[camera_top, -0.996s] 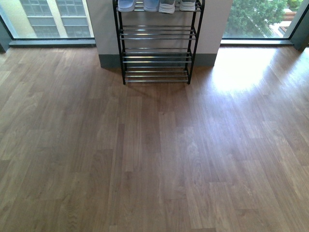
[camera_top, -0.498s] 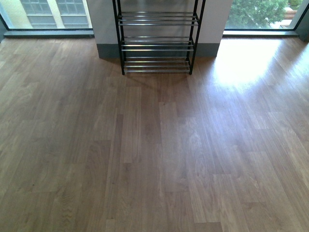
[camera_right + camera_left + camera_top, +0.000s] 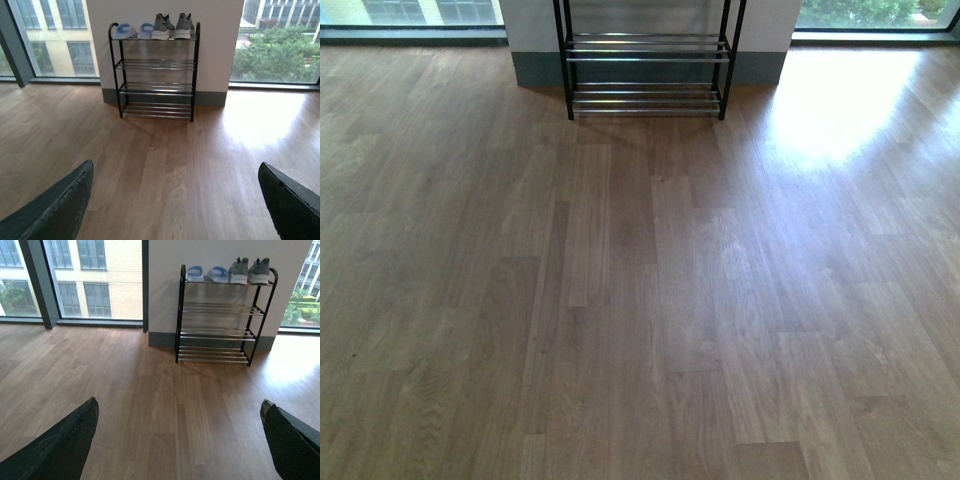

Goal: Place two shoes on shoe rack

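The shoe rack (image 3: pixel 217 315) stands against a white wall; black arched side frames hold chrome rod tiers. On its top tier sit two pale blue slides (image 3: pixel 207 274) and two grey sneakers (image 3: pixel 249 271). The right wrist view shows the same rack (image 3: pixel 156 70) with the slides (image 3: pixel 131 31) and sneakers (image 3: pixel 172 26) on top. In the front view only the rack's lower tiers (image 3: pixel 645 70) show, and no arm. My left gripper (image 3: pixel 180 410) and right gripper (image 3: pixel 176 172) are open over bare floor, far from the rack, holding nothing.
Wood plank floor (image 3: pixel 640 300) stretches from me to the rack. Floor-to-ceiling windows (image 3: pixel 90 280) flank the white wall section. A dark window post (image 3: pixel 35 282) stands at one side. Sunlight glares on the floor (image 3: pixel 840 100) beside the rack.
In the front view the rack has slid upward and its top tier with the shoes has left the frame; more floor shows in front of it.
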Robot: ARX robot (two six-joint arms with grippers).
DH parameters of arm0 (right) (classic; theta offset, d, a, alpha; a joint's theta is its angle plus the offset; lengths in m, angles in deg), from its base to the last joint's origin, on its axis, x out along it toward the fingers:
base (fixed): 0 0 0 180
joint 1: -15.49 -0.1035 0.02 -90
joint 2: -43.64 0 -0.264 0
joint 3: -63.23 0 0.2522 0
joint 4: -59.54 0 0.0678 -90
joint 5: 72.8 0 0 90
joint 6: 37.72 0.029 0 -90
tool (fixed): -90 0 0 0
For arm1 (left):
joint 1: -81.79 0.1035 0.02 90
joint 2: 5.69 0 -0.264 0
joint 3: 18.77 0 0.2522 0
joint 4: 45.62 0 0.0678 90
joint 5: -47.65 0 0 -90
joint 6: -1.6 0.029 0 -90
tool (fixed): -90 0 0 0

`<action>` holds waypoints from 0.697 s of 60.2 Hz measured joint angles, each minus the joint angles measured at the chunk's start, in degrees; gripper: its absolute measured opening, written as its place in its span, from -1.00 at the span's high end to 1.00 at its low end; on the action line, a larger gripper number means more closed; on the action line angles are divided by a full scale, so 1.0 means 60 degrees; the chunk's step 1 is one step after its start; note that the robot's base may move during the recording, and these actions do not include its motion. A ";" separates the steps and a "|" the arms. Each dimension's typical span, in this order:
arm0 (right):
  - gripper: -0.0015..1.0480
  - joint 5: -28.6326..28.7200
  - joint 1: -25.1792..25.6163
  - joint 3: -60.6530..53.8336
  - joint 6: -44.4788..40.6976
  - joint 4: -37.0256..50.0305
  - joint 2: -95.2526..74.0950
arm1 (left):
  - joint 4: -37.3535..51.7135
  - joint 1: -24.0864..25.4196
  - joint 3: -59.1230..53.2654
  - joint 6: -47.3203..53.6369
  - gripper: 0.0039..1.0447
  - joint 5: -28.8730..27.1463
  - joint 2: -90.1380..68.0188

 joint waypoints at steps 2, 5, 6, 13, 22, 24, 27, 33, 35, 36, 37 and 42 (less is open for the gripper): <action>-0.82 0.0000 0.0000 0.0000 0.0000 0.0000 0.0000 | -0.0004 0.0000 0.0000 0.0000 -0.83 -0.0004 0.0000; -0.82 0.0000 0.0000 0.0000 0.0004 0.0000 0.0000 | -0.0004 0.0000 0.0000 -0.0004 -0.83 -0.0004 0.0000; -0.82 0.0000 0.0000 0.0000 0.0000 0.0000 0.0000 | -0.0004 0.0000 0.0000 0.0000 -0.83 0.0000 0.0000; -0.82 0.0000 0.0000 0.0000 0.0004 0.0000 0.0000 | 0.0000 0.0000 0.0000 0.0000 -0.83 0.0000 0.0000; -0.82 0.0004 0.0000 0.0000 0.0000 0.0000 0.0000 | -0.0004 0.0000 -0.0004 -0.0004 -0.83 -0.0004 0.0000; -0.82 0.0000 0.0000 0.0000 0.0004 0.0000 0.0000 | -0.0004 0.0000 0.0000 0.0000 -0.83 0.0000 0.0000; -0.82 0.0000 0.0000 0.0000 0.0004 0.0000 0.0000 | -0.0004 0.0000 0.0000 0.0000 -0.83 -0.0004 0.0000; -0.82 0.0000 0.0000 0.0000 0.0004 0.0000 0.0000 | -0.0004 0.0000 0.0000 0.0000 -0.83 -0.0004 0.0000; -0.82 0.0000 0.0000 0.0000 0.0004 0.0000 0.0000 | -0.0004 0.0000 0.0000 0.0000 -0.83 -0.0004 0.0000; -0.82 0.0000 0.0000 0.0000 0.0004 0.0000 0.0000 | -0.0004 0.0000 -0.0004 0.0000 -0.83 -0.0004 0.0000; -0.82 0.0000 0.0000 0.0000 0.0004 0.0000 0.0000 | -0.0004 0.0000 0.0000 0.0000 -0.83 0.0000 0.0000; -0.82 0.0000 0.0000 0.0000 0.0000 0.0000 0.0000 | -0.0004 0.0000 0.0000 0.0000 -0.83 -0.0004 0.0000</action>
